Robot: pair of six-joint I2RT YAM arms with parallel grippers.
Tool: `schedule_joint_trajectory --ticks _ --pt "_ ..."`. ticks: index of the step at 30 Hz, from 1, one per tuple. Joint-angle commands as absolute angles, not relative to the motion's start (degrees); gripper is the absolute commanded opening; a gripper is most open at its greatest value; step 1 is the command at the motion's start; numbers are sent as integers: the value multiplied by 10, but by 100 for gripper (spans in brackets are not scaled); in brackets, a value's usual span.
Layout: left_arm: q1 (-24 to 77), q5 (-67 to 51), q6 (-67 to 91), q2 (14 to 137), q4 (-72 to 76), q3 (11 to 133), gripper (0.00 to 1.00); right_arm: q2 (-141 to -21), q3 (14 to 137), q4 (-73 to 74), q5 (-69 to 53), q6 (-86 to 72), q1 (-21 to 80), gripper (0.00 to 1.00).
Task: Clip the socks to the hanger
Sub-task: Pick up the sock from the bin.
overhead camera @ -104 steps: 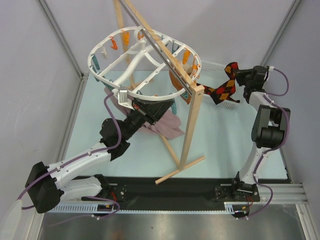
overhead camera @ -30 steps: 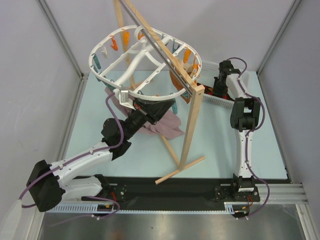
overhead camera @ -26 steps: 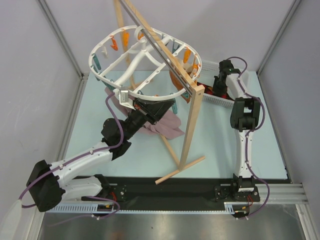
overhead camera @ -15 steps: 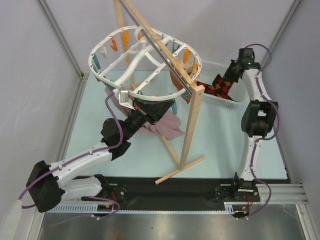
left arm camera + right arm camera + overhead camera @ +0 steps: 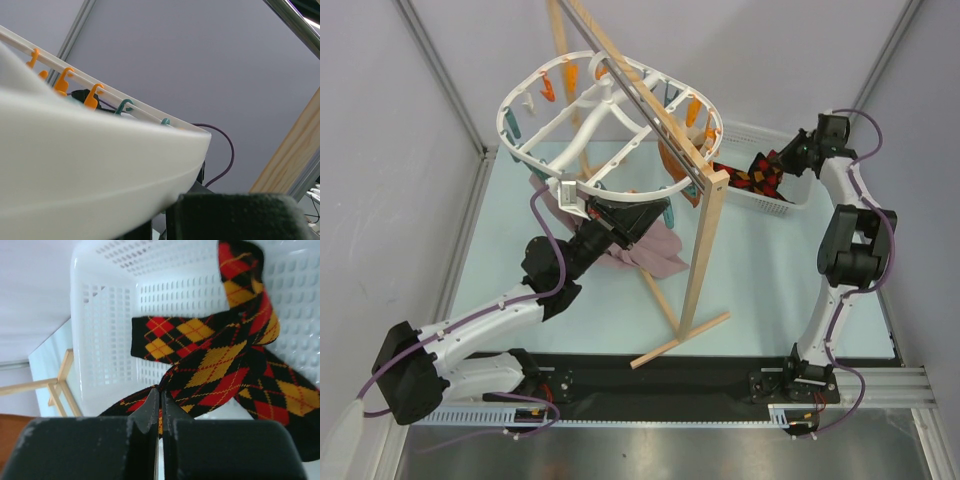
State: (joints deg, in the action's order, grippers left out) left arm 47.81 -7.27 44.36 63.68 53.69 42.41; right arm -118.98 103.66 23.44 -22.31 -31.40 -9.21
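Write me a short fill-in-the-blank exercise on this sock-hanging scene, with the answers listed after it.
1. The right hand is shut on the argyle socks, which trail into a white perforated ___.
2. The hanger hangs from a stand whose frame is made of ___.
3. The hanger's small clips are orange and ___.

Missing words: basket; wood; teal

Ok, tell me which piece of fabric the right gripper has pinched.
The black, red and yellow diamond-check sock above the white plastic basket; the mauve-pink cloth sits by the left arm.
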Motion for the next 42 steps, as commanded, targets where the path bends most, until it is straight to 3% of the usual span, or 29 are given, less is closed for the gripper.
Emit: schedule_joint_trajectory --ticks 1,6,14,25,35,42 --pt "476 -48 498 651 431 406 0 -1122 1001 145 -258 -338 -91 0" --pt "475 -52 500 657 434 407 0 -1063 916 68 -278 -378 -97 0" --pt "475 -52 501 656 445 404 0 -843 740 6 -282 -470 -71 0" --pt "476 -52 481 644 437 403 0 -575 680 279 -185 -382 66 0" --pt "477 -42 481 642 438 403 0 -503 640 309 -188 -471 167 0" --pt "476 -26 468 638 427 403 0 -503 621 273 -12 -569 324 0"
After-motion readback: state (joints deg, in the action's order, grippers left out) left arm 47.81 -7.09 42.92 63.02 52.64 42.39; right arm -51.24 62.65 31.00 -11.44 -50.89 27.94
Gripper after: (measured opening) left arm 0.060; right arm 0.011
